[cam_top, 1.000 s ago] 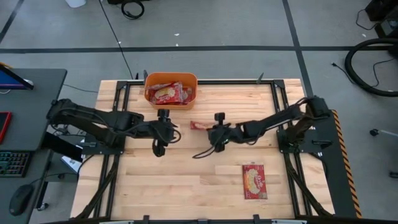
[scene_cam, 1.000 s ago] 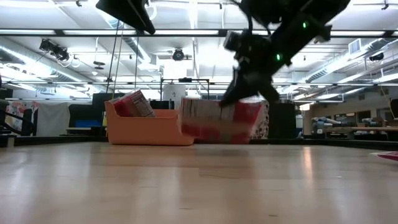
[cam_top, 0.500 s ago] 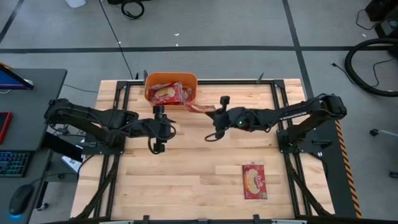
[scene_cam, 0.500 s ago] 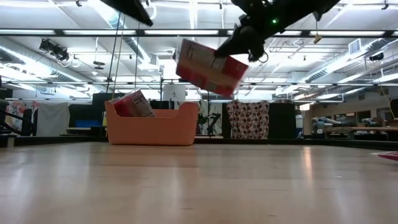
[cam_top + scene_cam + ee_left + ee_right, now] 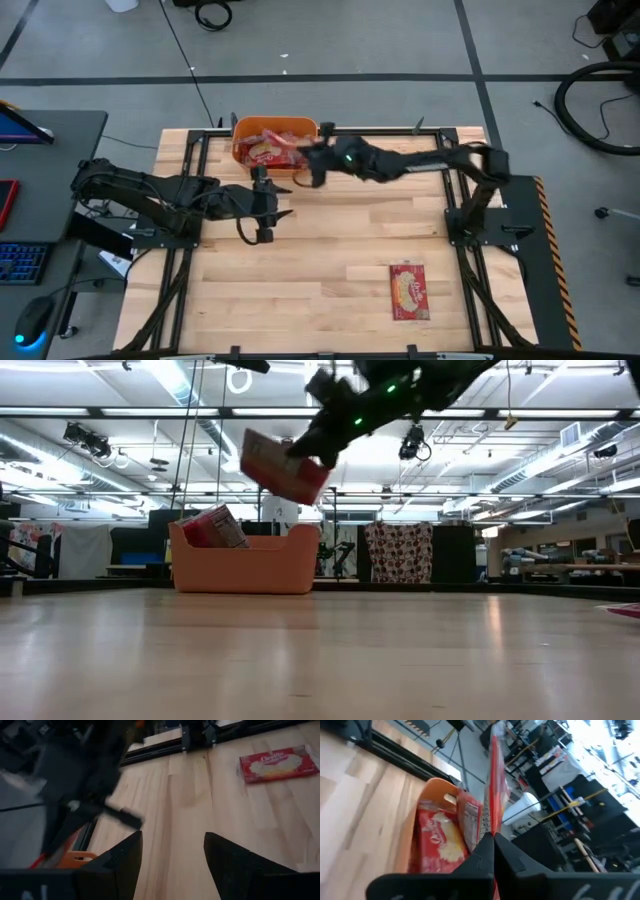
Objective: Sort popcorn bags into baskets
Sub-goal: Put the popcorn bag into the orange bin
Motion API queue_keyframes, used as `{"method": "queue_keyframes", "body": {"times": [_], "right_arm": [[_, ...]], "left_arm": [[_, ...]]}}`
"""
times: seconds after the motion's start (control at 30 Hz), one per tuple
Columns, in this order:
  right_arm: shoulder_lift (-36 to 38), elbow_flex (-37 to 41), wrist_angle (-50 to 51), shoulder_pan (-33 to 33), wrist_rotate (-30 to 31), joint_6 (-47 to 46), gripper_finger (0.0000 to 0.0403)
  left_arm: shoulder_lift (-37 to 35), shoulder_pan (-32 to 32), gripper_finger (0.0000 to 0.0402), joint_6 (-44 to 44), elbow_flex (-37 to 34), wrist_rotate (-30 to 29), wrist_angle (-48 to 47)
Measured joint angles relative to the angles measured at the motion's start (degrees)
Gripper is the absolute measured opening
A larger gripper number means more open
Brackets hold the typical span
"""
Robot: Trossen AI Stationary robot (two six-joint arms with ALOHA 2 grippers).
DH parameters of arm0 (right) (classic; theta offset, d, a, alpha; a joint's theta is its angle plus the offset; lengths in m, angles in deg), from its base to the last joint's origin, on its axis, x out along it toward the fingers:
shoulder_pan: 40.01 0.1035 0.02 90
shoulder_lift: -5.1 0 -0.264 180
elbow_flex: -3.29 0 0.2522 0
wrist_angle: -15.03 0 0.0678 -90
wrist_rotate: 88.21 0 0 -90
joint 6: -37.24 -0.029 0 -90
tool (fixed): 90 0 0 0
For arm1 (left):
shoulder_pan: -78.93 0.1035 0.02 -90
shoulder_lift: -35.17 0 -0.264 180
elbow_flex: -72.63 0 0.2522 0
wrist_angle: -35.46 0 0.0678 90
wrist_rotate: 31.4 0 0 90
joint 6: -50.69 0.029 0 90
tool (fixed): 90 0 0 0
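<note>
The right hand [image 5: 305, 160] grips a red popcorn bag [image 5: 283, 467] by its edge, holding it tilted in the air above the orange basket [image 5: 243, 565] at the table's [image 5: 320, 270] far edge. Other bags [image 5: 262, 150] lie inside the basket. The left hand [image 5: 268, 205] hovers nearby over the table, fingers spread and empty. One more bag [image 5: 408, 291] lies flat on the near right.

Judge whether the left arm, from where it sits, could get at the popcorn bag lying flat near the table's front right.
Probably yes. The left gripper hangs open mid-table, and only bare wood lies between it and the bag. The right gripper is away over the basket.
</note>
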State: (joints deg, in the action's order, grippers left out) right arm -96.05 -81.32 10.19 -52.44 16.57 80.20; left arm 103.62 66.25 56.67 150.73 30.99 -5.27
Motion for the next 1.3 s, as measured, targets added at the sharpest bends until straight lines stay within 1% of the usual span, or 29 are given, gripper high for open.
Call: {"method": "queue_keyframes", "body": {"times": [0.17,0.23,0.27,0.37,0.47,0.57,0.73,0.83,0.97,1.07,1.3], "right_arm": [[-10.85,-10.22,0.08,-4.43,-6.8,0.25,0.0004],[-15.15,-13.87,1.51,-5.4,-8.42,-1.2,0.0007],[-16.96,-15.38,3.84,-5.74,-9.22,-1.55,0.0011],[-20.83,-19.37,10.73,-6.26,-10.62,-2.38,0.0036],[-22.43,-22.43,16.11,-6.16,-10.45,-3.37,0.0071],[-21.84,-24.1,23.41,-6.09,-10.02,-5.6,0.0103],[-15.48,-24.49,32.09,-4.68,-9.94,-10.04,0.0132],[-12.22,-24.52,39.23,-2.51,-11.07,-12.2,0.0136],[-10.3,-24.41,50.12,1.72,-12.76,-15.03,0.0135],[-9.89,-23.93,56.96,5.29,-12.85,-17.21,0.0135],[-9.76,-19.22,67.1,12.77,-7.18,-24.6,0.0135]], "left_arm": [[0.0,0.0,0.0215,-2.31,0.0,-4.1,-0.92],[0.0,0.0,0.0215,-2.39,0.0,-4.53,-1.76],[0.0,0.0,0.0215,-2.39,0.0,-4.55,-1.93],[0.0,0.0,0.0215,-2.43,0.0,-4.55,-3.1],[0.0,0.0,0.0215,-2.42,0.0,-5.06,-3.5],[0.0,0.0,0.0215,-2.6,0.0,-5.42,-4.51],[0.02,0.1,0.0215,-4.19,0.0,-5.41,-6.91],[0.02,0.33,0.0215,-5.39,0.0,-5.39,-7.9],[0.02,0.37,0.0215,-5.81,0.0,-5.39,-9.72],[0.02,0.33,0.0215,-6.81,0.0,-5.2,-11.91],[0.02,0.37,0.0215,-10.82,0.0,-5.01,-20.38]]}}
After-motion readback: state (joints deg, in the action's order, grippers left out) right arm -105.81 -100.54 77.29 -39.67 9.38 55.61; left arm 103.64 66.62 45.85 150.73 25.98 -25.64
